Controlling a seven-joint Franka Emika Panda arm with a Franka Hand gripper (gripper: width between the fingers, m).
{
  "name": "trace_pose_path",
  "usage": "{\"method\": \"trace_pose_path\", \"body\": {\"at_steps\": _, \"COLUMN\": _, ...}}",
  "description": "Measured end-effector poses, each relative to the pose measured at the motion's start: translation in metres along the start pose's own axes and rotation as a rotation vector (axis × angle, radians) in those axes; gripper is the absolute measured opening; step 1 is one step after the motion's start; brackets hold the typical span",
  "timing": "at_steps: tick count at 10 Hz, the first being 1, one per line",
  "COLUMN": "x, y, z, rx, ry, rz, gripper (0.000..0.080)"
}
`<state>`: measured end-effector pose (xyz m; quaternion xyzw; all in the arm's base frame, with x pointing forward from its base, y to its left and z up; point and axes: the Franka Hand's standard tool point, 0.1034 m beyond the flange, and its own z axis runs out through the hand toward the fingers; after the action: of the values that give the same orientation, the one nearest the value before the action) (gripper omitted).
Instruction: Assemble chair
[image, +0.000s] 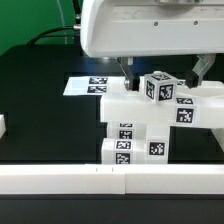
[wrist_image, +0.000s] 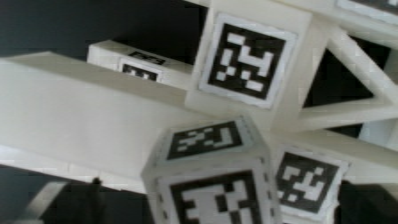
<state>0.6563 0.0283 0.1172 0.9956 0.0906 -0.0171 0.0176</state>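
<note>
The chair's white tagged parts (image: 150, 125) stand stacked together in the middle of the black table. They include a wide slab (image: 135, 103), a bar reaching toward the exterior view's right (image: 200, 105), and blocks below (image: 125, 148). A small tagged block (image: 160, 88) sits on top. My gripper (image: 162, 78) hangs straight over it, one dark finger on each side, apart from the block and open. In the wrist view the small block (wrist_image: 222, 190) fills the space between the fingers of the gripper (wrist_image: 222, 208). The cross-braced plate (wrist_image: 249, 60) and a long white bar (wrist_image: 89, 95) lie beyond it.
The marker board (image: 88, 86) lies flat on the table behind the stack, toward the exterior view's left. A small white piece (image: 2, 127) shows at the left edge. A long white rail (image: 110, 180) runs along the front of the table.
</note>
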Motion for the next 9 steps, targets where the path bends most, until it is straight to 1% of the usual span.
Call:
{"method": "trace_pose_path", "body": {"at_steps": 2, "x": 0.0, "y": 0.0004, "z": 0.0002, "rx": 0.0, "ry": 0.0, "rz": 0.004, "gripper": 0.0648}}
{"method": "trace_pose_path", "body": {"at_steps": 4, "x": -0.0001, "y": 0.001, "z": 0.0005, "rx": 0.0, "ry": 0.0, "rz": 0.005, "gripper": 0.0384}}
{"method": "trace_pose_path", "body": {"at_steps": 5, "x": -0.0001, "y": 0.0011, "z": 0.0005, "rx": -0.001, "ry": 0.0, "rz": 0.005, "gripper": 0.0286}}
{"method": "trace_pose_path", "body": {"at_steps": 9, "x": -0.0005, "y": 0.0037, "z": 0.0005, "rx": 0.0, "ry": 0.0, "rz": 0.05, "gripper": 0.0288}}
